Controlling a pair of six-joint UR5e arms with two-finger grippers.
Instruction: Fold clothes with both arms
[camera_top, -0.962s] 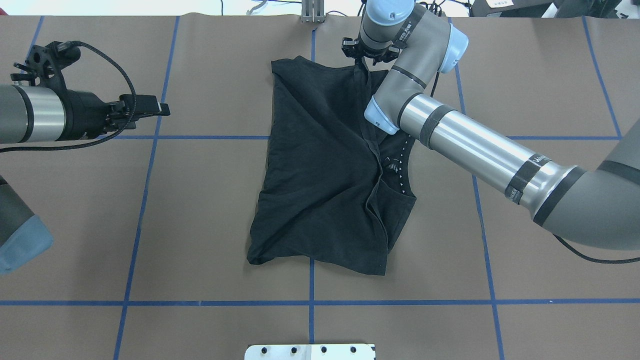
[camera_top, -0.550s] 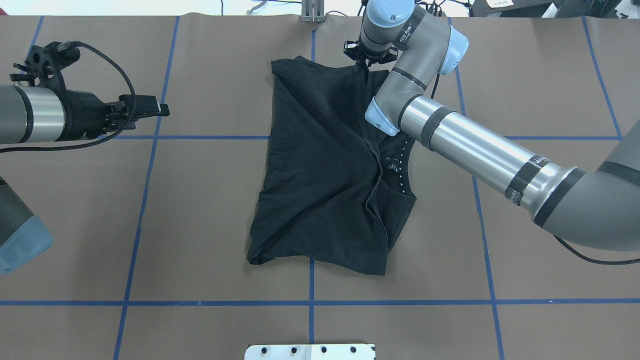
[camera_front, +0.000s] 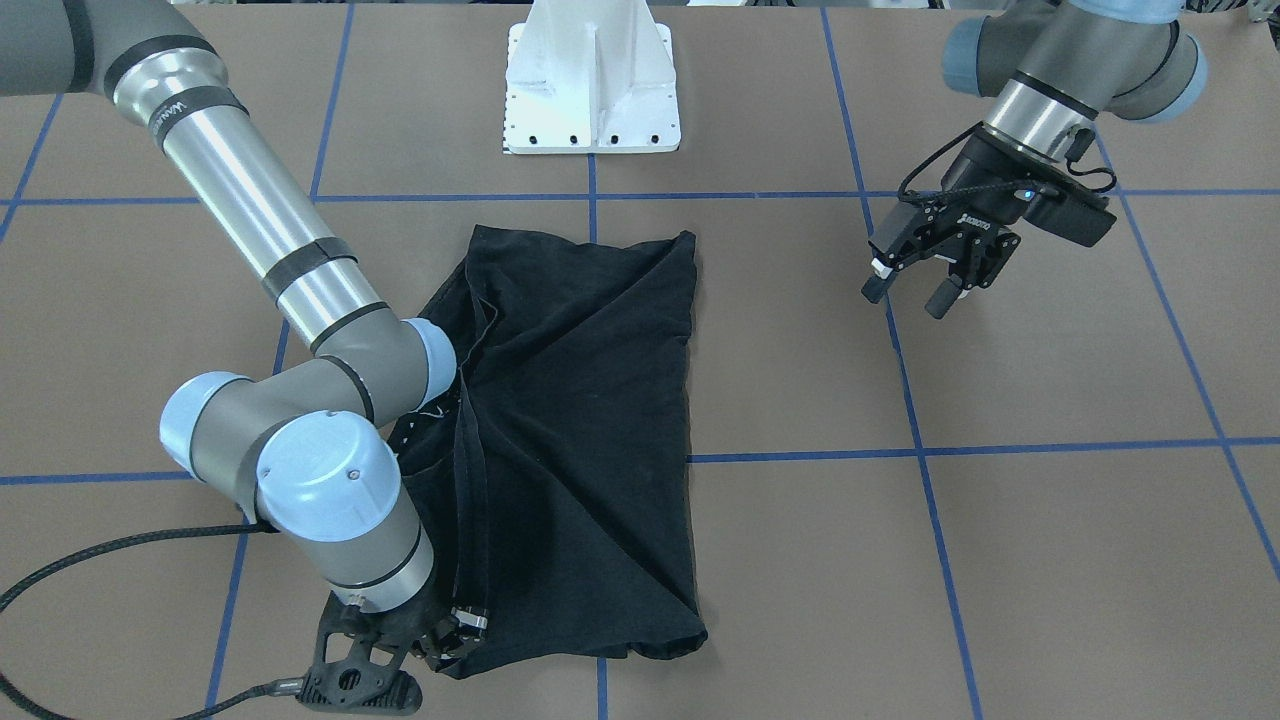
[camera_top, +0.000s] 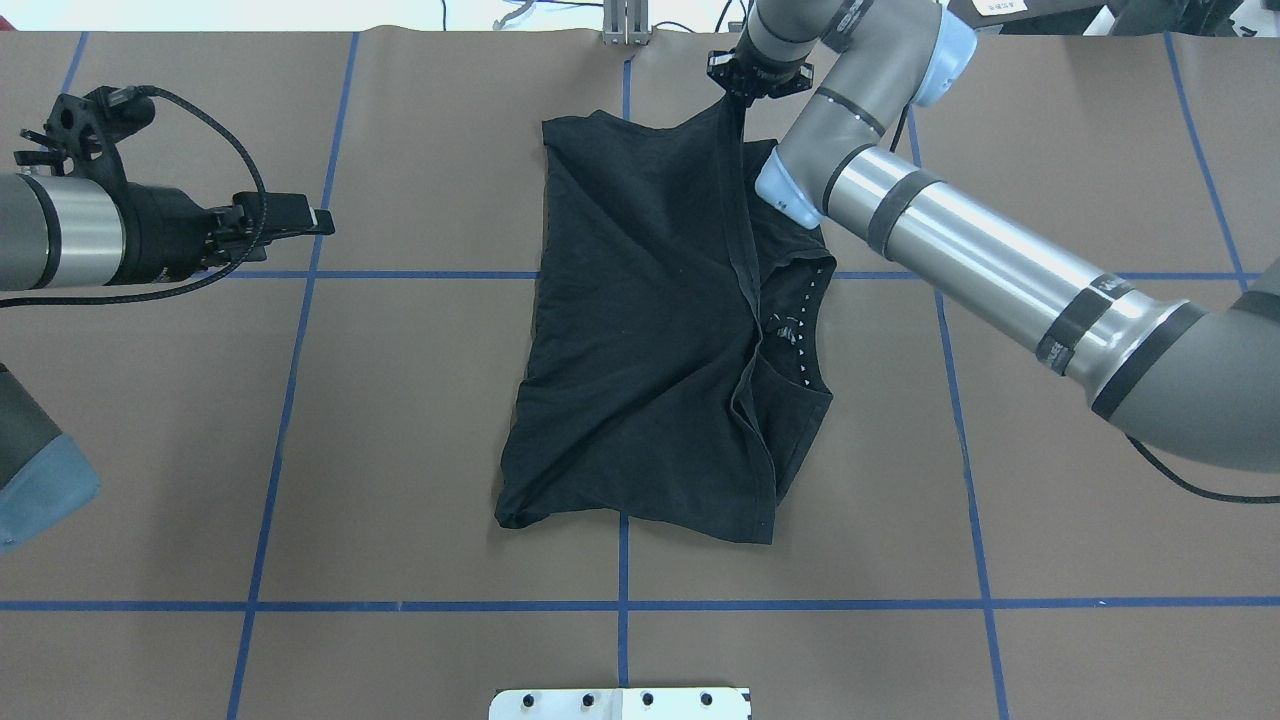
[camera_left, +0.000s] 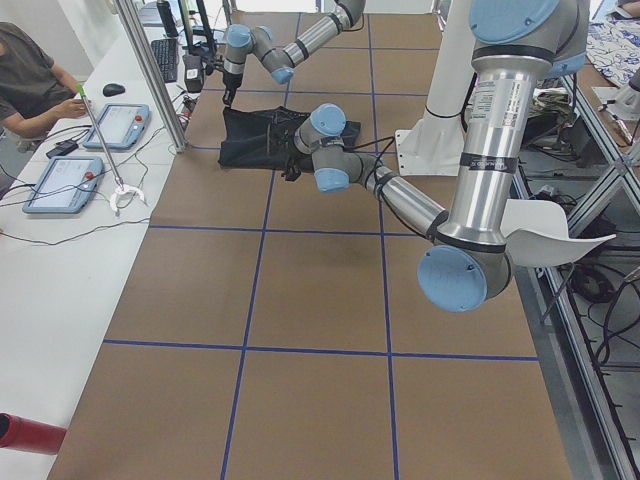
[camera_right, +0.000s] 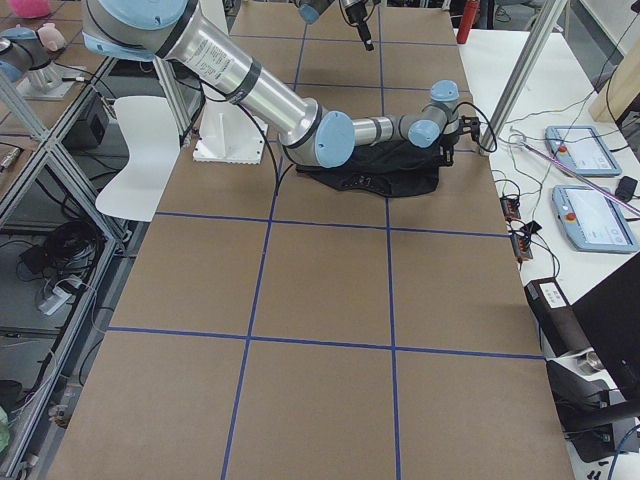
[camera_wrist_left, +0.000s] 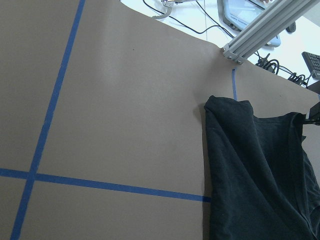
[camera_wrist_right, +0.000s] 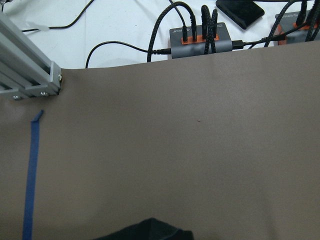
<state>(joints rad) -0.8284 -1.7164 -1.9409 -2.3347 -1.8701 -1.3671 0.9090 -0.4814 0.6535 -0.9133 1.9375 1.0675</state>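
one change: right gripper (camera_top: 737, 97), clamping t-shirt (camera_top: 640, 330) edge, has only just closed on it; left gripper (camera_front: 912, 290) is idling, jaws apart.

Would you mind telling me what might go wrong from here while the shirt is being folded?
1. The jaws of the right arm grip only a small pinch at the far edge of the T-shirt, so the fabric may slip out.
2. The left arm, jaws open, is off the T-shirt, so a one-sided pull could skew the fold.
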